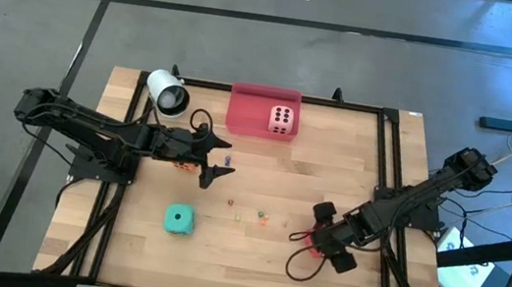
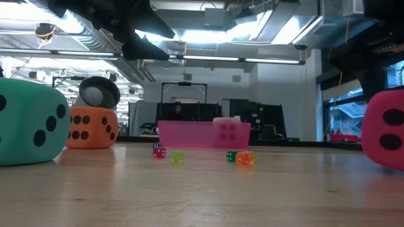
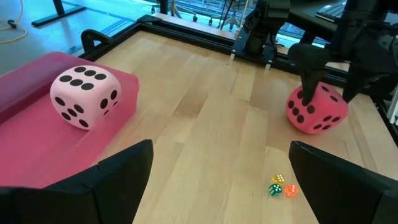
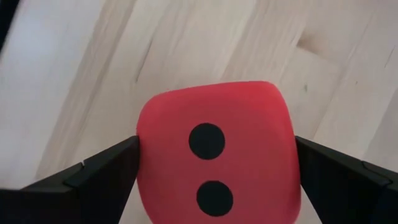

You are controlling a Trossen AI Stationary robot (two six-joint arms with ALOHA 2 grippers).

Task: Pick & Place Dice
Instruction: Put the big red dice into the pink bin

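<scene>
The red die (image 4: 214, 155) sits on the table at the right, between the fingers of my right gripper (image 1: 329, 238), which is open; it also shows in the left wrist view (image 3: 316, 109) and the low view (image 2: 385, 129). The pale pink die (image 1: 282, 119) lies in the pink tray (image 1: 245, 112) at the far edge. The teal die (image 1: 179, 220) rests on the table at the near left. The orange die (image 2: 91, 126) stands on the table, mostly hidden under my left arm in the high view. My left gripper (image 1: 214, 161) is open and empty, raised above the table (image 2: 148, 44). My right gripper is open, with the red die between its two fingers, one on each of two opposite sides (image 4: 142, 162). The fingers (image 3: 308, 74) come from above, pointing down. The die sits upright with its underside on the table.
A white cup-like thing (image 1: 168, 92) lies at the far left by the frame rail. Tiny coloured dice (image 3: 281, 186) are scattered at mid table. Black frame rails (image 1: 389, 151) run along the left, right and far sides. A looped cable (image 1: 298, 260) lies by the right gripper.
</scene>
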